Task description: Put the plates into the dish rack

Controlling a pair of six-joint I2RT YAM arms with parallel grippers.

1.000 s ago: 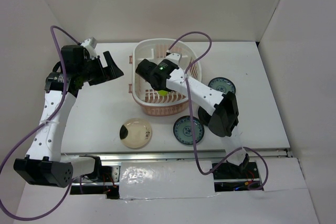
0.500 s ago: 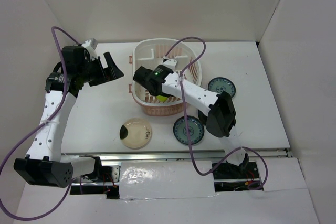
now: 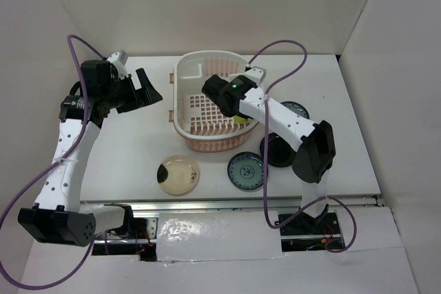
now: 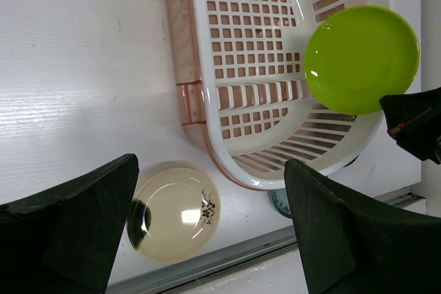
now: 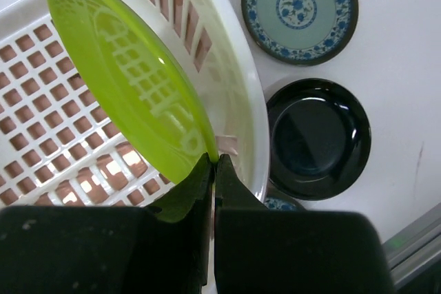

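My right gripper is shut on the rim of the lime-green plate and holds it tilted on edge inside the dish rack, against its right wall. From above, that gripper is over the rack's right side. The black plate, one teal plate and the tan plate lie in front of the rack. The other teal plate is partly hidden by the right arm. My left gripper is open and empty, left of the rack.
The left wrist view shows the rack, the green plate in it and the tan plate below. White walls stand at the table's left, back and right. A metal rail runs along the near edge.
My right gripper has moved to the right inside the rack with the green plate. The black plate has come into view from under the arm. The left arm has not moved.
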